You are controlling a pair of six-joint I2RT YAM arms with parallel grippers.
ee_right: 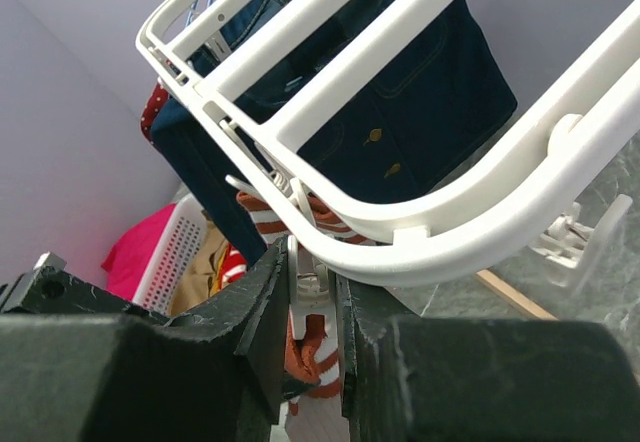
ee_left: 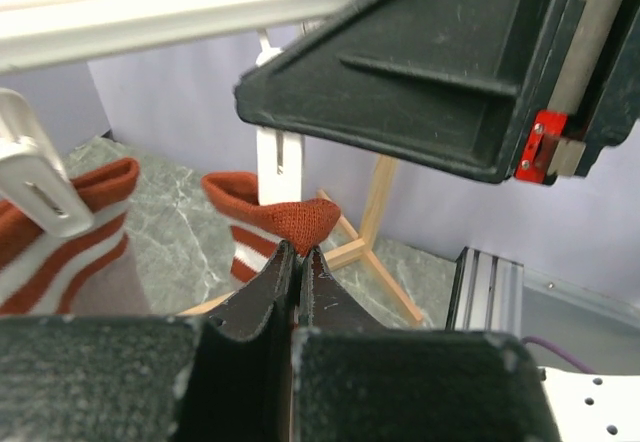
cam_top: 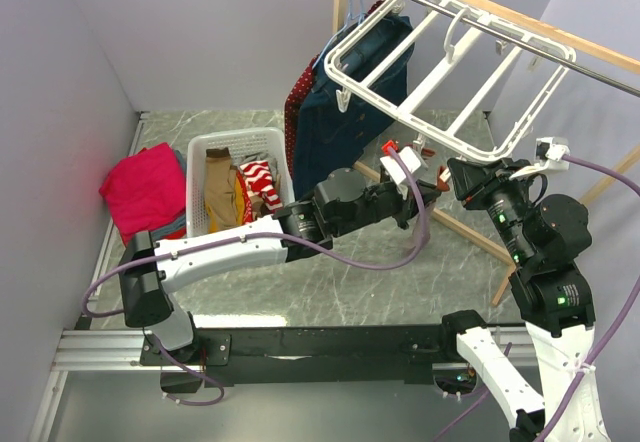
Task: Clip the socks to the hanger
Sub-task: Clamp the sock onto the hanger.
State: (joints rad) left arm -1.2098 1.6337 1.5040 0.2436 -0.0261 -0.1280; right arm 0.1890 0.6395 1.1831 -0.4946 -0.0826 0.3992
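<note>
A sock (ee_left: 292, 219) was clamped by its red-brown cuff in the left gripper (ee_left: 298, 255) beneath the hanger (ee_right: 420, 230). A clip (ee_right: 306, 284) was pinched in the right gripper (ee_right: 305, 260).

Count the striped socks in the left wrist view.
2. One striped sock hangs at the left, at a white clip; the other sock is pinched in the left gripper, centre. Others may be hidden.
</note>
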